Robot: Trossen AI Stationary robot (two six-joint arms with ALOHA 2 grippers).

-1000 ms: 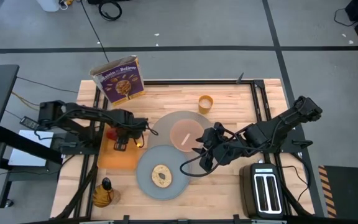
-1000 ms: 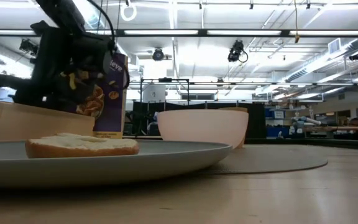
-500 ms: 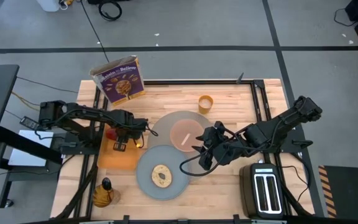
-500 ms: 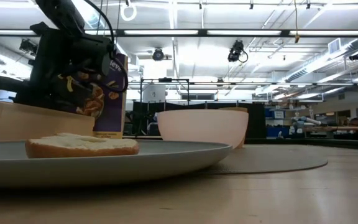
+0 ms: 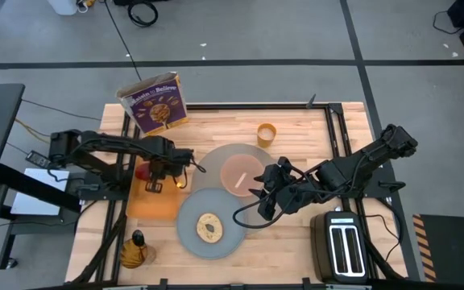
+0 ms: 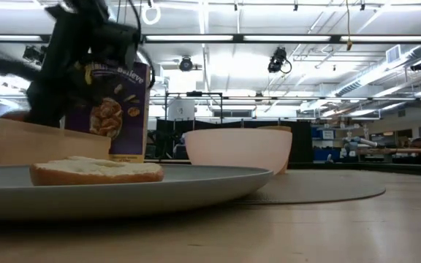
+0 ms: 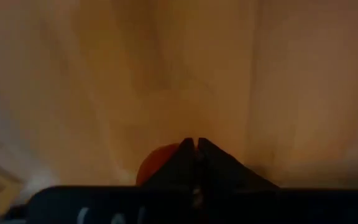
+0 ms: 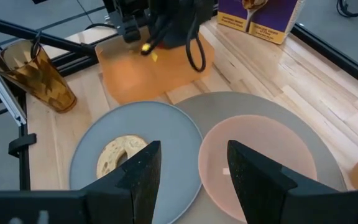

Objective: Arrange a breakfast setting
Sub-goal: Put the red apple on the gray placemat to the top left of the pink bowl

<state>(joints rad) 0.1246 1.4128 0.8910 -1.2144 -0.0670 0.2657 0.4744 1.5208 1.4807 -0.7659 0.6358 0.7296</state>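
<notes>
A round grey-beige mat (image 5: 210, 158) carries a pink bowl (image 5: 240, 173). A grey plate (image 5: 190, 211) with a bagel half (image 5: 209, 228) overlaps the mat's near edge. The small orange cup (image 5: 266, 133) stands at the far side. A red apple (image 5: 143, 171) rests at the far edge of an orange cloth (image 5: 153, 203). My left gripper (image 5: 155, 185) hovers over that cloth beside the apple (image 7: 151, 168), its fingers (image 7: 196, 146) shut, with nothing visible between them. My right gripper (image 8: 194, 180) is open above the seam between plate and bowl.
A purple cereal box (image 5: 155, 103) stands at the far left edge. A black toaster (image 5: 343, 250) sits at the near right corner. An amber glass (image 5: 134, 251) stands near left. Bare wood lies to the right of the cup.
My left gripper has shut its fingers and risen off the orange cloth, shifting slightly toward the far edge. The cloth and apple lie as before. My right arm has kept still.
</notes>
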